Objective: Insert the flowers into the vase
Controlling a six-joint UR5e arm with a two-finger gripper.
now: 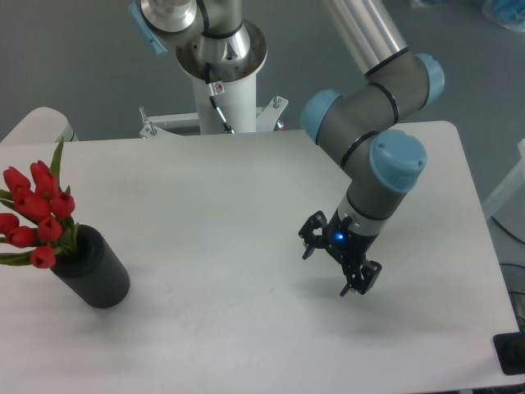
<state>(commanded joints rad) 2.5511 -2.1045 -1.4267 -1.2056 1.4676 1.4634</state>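
Gripper [335, 261]: two dark fingers spread apart, nothing between them; poised over bare tabletop right of centre, tips pointing down toward the surface; small blue light lit on the body just above the fingers.
Gripper contact with table: not resolvable from this single view; faint shadow directly beneath.
Flowers [34, 215]: red tulip buds with green leaves, seated in the vase at the far left; bunch leaning left and up out of the mouth; leftmost buds and leaf tips cut off by the picture's edge; stems hidden inside the bore.
Bud count: uncertain, blooms overlapping one another.
Vase [92, 268]: matte black cylinder on the table's left side, appearing tilted to the left from this camera angle; mouth largely covered by leaves and buds, bore not visible.
Separation: gripper and vase well apart, open white surface between them.
Arm [381, 135]: grey links with pale blue joint caps, descending from the upper edge to the wrist; upper link cut off at the top of the picture.
Table [205, 189]: white, rounded corners; near edge and left corner partly out of view.
Pedestal [220, 78]: white column with a metallic flange behind the far table edge; top cropped.
Background: grey floor; dark object at the lower right corner, too cropped to identify.
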